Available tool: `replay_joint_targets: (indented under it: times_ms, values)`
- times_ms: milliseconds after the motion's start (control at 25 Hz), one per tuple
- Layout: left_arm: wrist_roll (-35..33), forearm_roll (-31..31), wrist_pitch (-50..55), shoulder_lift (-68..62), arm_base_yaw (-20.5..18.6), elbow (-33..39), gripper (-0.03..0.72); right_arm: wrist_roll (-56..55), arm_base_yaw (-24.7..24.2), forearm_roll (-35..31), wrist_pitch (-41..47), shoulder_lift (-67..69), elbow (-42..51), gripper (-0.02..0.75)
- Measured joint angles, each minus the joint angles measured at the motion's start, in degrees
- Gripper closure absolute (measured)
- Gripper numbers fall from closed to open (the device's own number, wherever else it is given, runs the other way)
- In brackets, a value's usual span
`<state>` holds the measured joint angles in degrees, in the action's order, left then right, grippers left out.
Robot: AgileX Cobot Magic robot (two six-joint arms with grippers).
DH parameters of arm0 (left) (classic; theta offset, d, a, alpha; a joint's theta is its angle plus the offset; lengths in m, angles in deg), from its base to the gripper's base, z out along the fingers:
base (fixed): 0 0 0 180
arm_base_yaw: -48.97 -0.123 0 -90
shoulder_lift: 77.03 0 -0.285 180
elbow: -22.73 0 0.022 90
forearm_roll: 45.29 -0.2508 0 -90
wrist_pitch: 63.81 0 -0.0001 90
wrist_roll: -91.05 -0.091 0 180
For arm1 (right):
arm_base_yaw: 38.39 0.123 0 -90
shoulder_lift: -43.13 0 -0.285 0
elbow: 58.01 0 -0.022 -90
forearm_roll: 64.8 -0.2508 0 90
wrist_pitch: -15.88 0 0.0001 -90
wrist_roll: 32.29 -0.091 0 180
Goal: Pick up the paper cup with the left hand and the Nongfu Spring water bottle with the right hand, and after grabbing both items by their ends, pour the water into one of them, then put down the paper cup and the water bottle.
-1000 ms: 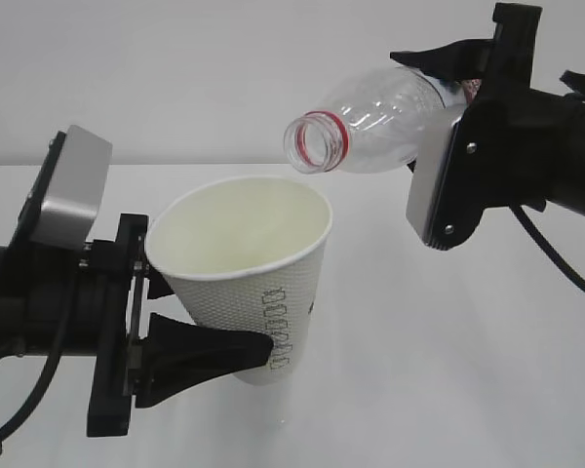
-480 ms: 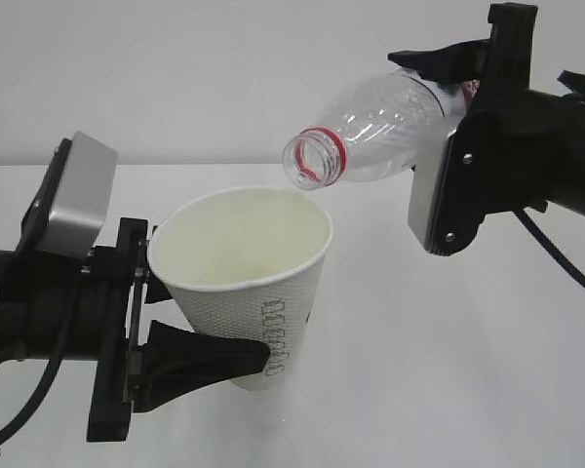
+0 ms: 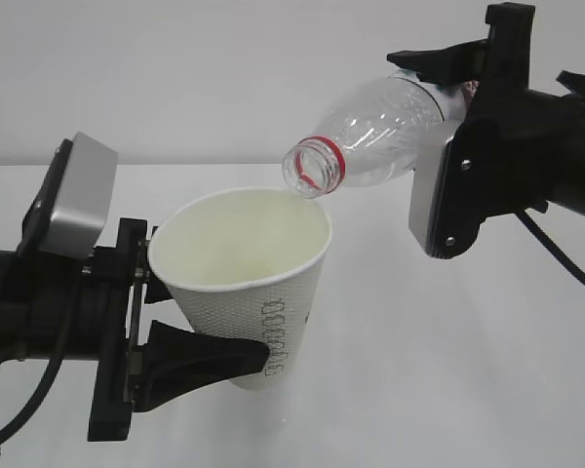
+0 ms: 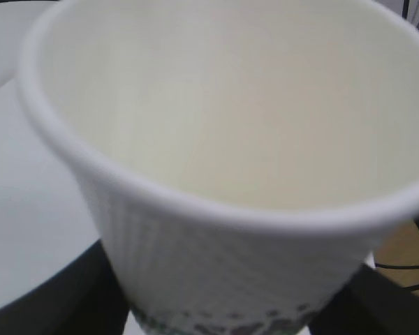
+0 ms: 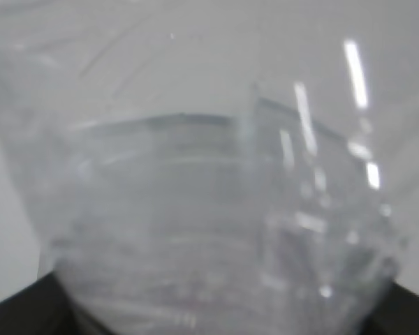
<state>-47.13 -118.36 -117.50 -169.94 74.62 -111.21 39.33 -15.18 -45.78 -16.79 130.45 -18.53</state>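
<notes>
Pouring in hand: my right hand (image 3: 447,93) grips the Nongfu Spring water bottle (image 3: 375,139) by its base, mouth tipped over the paper cup (image 3: 244,278), clamped low in my left hand (image 3: 190,327) above the table's (image 3: 448,370) near edge — no stream visible; next, tilt further.

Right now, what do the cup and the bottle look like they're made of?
The cup: likely paper, matte white, with a rolled rim, dimpled wall and dark grey print. The bottle: apparently thin clear plastic, glossy, with moulded ribs, bright glints and a red neck ring.
</notes>
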Motion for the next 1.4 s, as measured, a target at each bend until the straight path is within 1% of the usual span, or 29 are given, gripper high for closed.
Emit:
replay_joint_targets:
  times_ms: [1400]
  values:
    - [0.0,-1.1,1.2,0.0,0.0,0.0,0.190,1.4,0.0,0.0,0.0,0.0,0.0,0.244]
